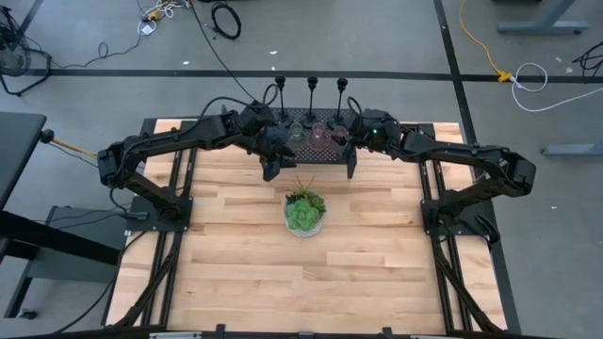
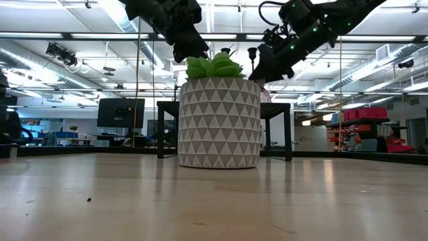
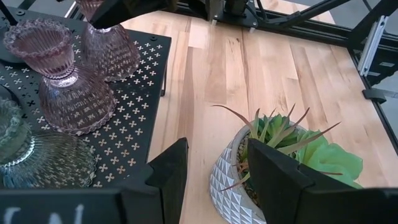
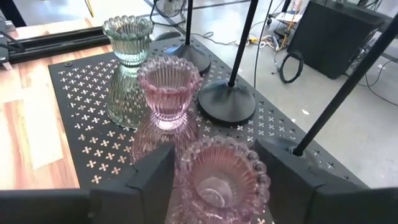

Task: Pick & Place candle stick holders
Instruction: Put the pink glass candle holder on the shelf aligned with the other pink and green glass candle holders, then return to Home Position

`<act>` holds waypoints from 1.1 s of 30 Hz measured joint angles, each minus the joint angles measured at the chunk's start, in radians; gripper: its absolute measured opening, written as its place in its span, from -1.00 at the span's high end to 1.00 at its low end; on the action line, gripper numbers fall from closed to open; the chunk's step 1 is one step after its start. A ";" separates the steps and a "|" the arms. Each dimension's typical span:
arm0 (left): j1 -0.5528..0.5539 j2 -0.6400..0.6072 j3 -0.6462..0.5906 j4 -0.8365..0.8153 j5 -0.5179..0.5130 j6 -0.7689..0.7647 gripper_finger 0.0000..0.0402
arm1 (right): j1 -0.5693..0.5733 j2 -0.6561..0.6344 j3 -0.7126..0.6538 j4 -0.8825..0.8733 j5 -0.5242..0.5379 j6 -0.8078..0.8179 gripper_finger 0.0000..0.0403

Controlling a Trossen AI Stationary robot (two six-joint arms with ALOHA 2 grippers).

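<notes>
Three black candlesticks (image 4: 227,102) and three ribbed glass cups stand on a black mesh rack (image 1: 316,151) at the table's far middle. One cup is green (image 4: 127,37), the middle one is pink (image 4: 168,87), and the nearest one is pink (image 4: 217,180). My right gripper (image 4: 217,186) is open over the rack's right part, a finger on either side of the nearest pink cup. My left gripper (image 3: 214,180) is open and empty at the rack's near left edge (image 1: 278,149), with the plant (image 3: 292,149) beyond its fingers. My right gripper comes slanting down from the table's right, with its fingers (image 4: 152,177) close on both sides of the pink cup's beaded rim (image 4: 186,162). I cannot tell whether they touch it. The cup stands upright on the rack.
A green leafy plant in a white patterned pot (image 1: 304,212) stands on the wooden table just near of the rack, in the middle. The candlesticks' thin stems (image 4: 245,37) rise along the rack's far side. Bare wood (image 1: 301,282) lies toward the near edge.
</notes>
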 joint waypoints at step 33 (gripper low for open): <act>0.006 -0.005 0.000 0.005 0.011 0.087 0.15 | 0.261 -0.355 0.000 -0.407 -0.159 0.175 -0.15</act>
